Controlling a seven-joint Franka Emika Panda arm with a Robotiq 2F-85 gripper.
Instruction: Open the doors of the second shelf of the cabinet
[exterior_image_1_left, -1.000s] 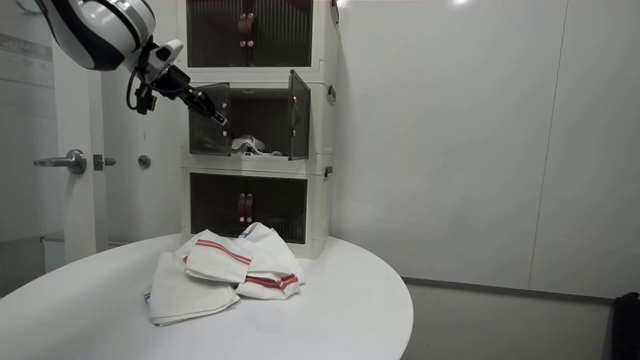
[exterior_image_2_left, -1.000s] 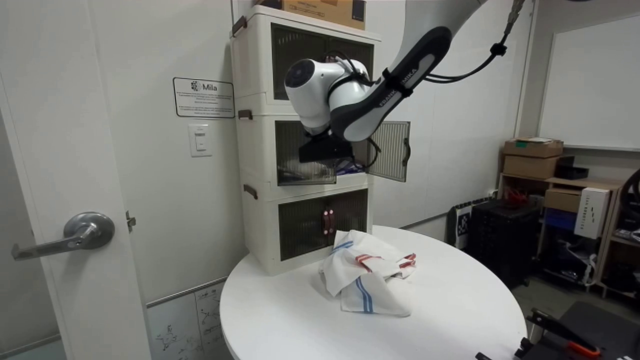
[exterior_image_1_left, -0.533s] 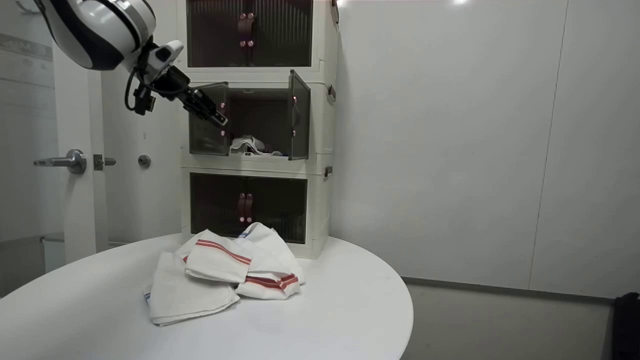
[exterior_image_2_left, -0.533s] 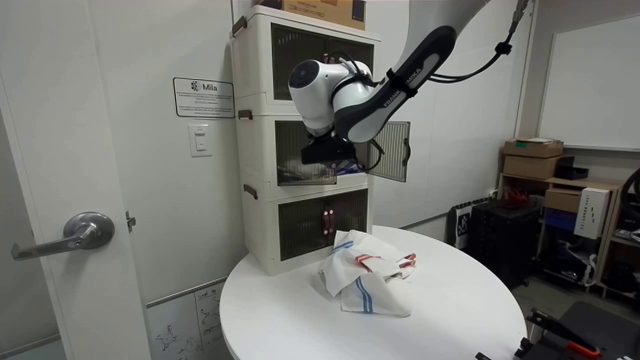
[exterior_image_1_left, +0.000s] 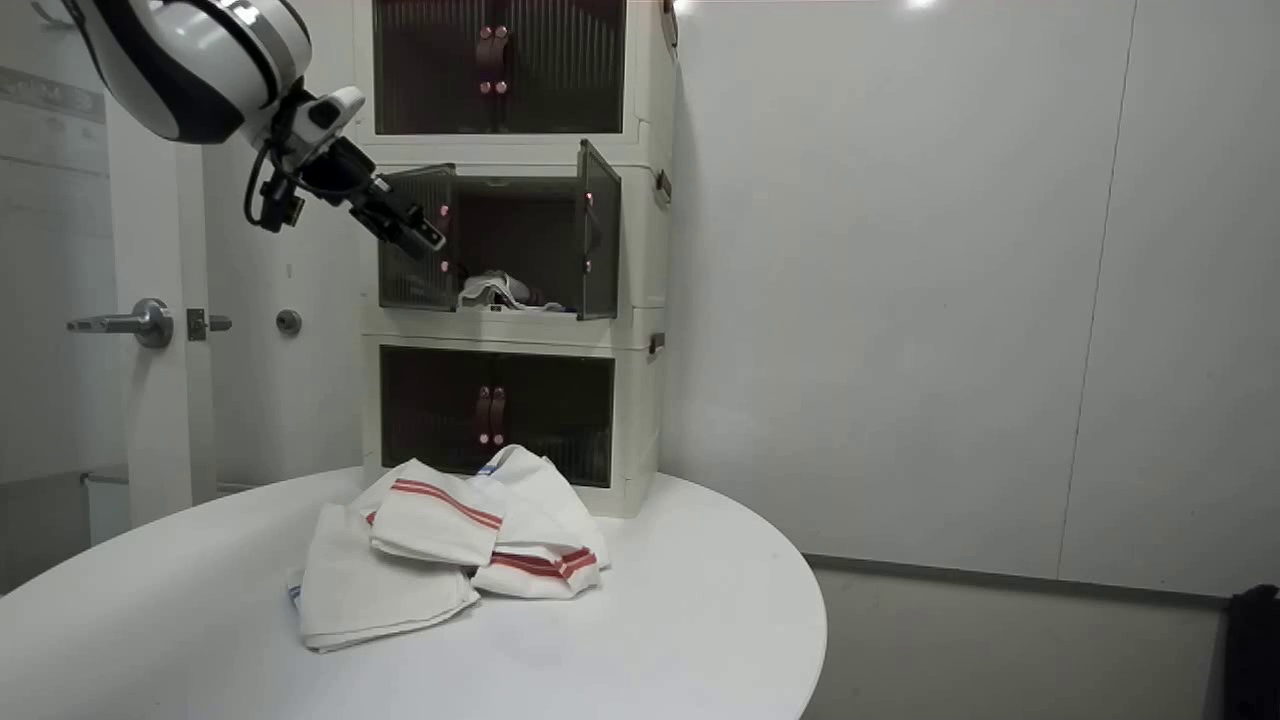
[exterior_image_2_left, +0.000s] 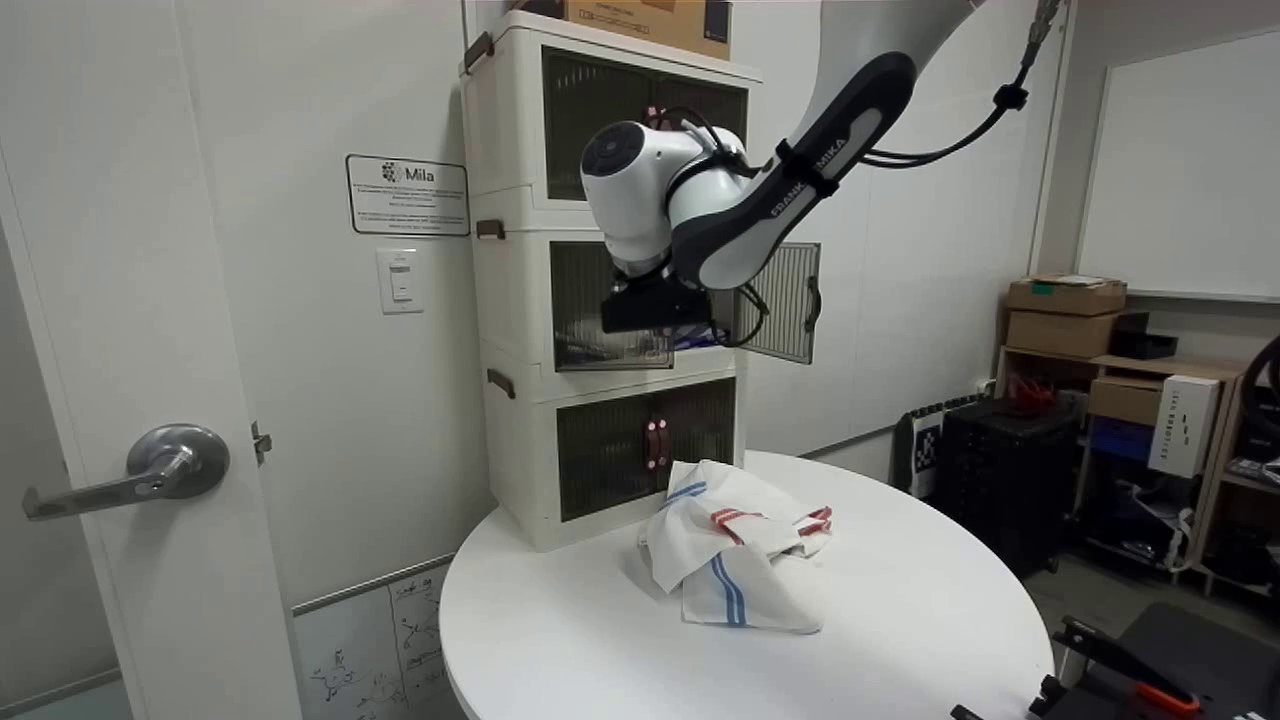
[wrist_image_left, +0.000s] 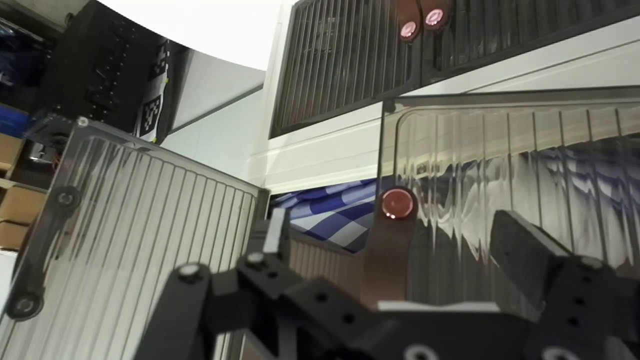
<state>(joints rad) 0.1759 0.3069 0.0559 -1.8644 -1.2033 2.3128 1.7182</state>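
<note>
The white cabinet (exterior_image_1_left: 645, 260) has its second shelf (exterior_image_1_left: 515, 235) exposed between two smoky doors. One door (exterior_image_1_left: 600, 240) is swung far outward; its mate (exterior_image_1_left: 412, 285) stands ajar at a smaller angle. In the upside-down wrist view the wide-swung door (wrist_image_left: 170, 240) is at left and the less-swung door (wrist_image_left: 550, 120) at right. My gripper (wrist_image_left: 397, 245) is open, its fingers (wrist_image_left: 525, 250) well apart. The brown handle (wrist_image_left: 390, 255) of the less-swung door appears between them, not clasped. In an exterior view the gripper (exterior_image_1_left: 425, 238) hovers before that door; contact cannot be judged.
Blue-white checked cloth (wrist_image_left: 340, 215) lies inside the shelf. Upper doors (exterior_image_1_left: 560, 70) and lower doors (exterior_image_1_left: 555, 420) are closed. Striped towels (exterior_image_1_left: 440, 540) are heaped on the round white table (exterior_image_1_left: 720, 600). A room door (exterior_image_2_left: 160, 300) with a lever handle stands beside the cabinet.
My gripper has drawn slightly back from the cabinet and its fingers have spread. The less-swung door has shifted outward by a very small amount. The wide-swung door has not moved.
</note>
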